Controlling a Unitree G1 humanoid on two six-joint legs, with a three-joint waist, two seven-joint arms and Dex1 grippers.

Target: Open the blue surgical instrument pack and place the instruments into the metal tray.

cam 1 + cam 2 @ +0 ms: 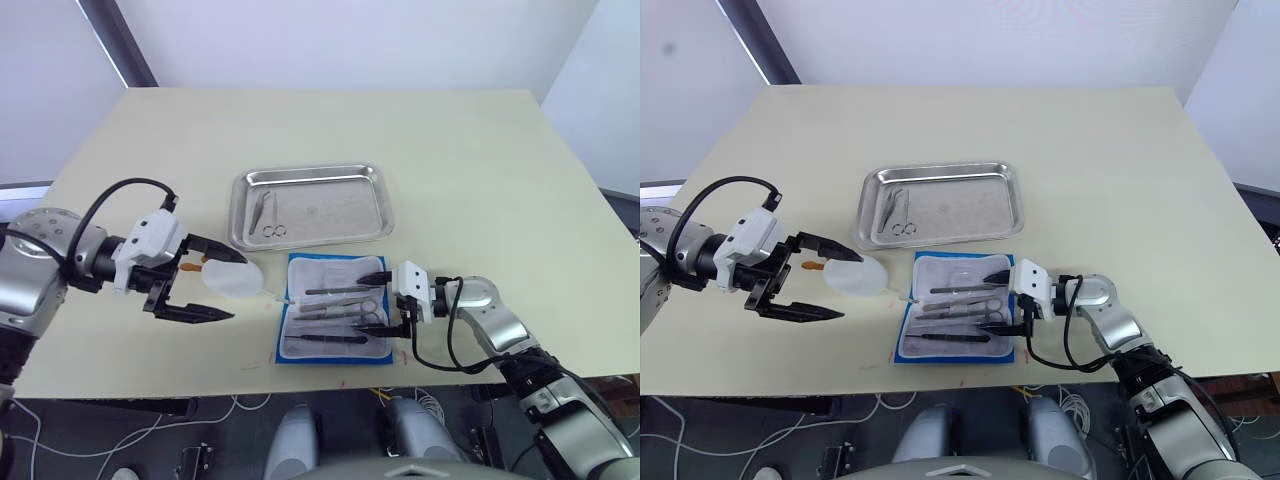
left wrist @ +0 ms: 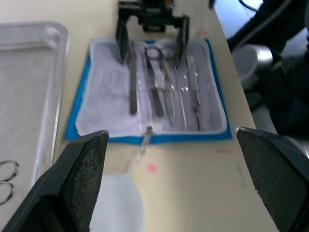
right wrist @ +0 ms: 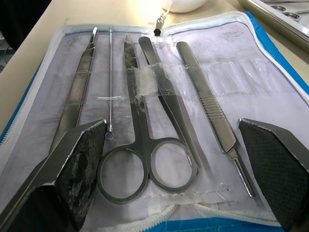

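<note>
The blue surgical instrument pack [image 1: 312, 272] lies unzipped and flat near the table's front edge, pale lining up. Several instruments [image 3: 145, 159] are strapped in it: ring-handled scissors, scalpel handles, tweezers and a thin probe. My right gripper [image 1: 362, 303] is open at the pack's right edge, its fingers spread over the handles without touching any. My left gripper [image 1: 238, 287] is open to the left of the pack, holding nothing. The metal tray [image 1: 340, 205] sits just behind the pack, with small scissors and tweezers [image 1: 270, 218] at its left end.
A white egg-shaped toy [image 1: 238, 278] with orange feet lies between my left gripper's fingers and the pack's left edge. The table's front edge runs close below the pack. Bare tabletop extends to the right and behind the tray.
</note>
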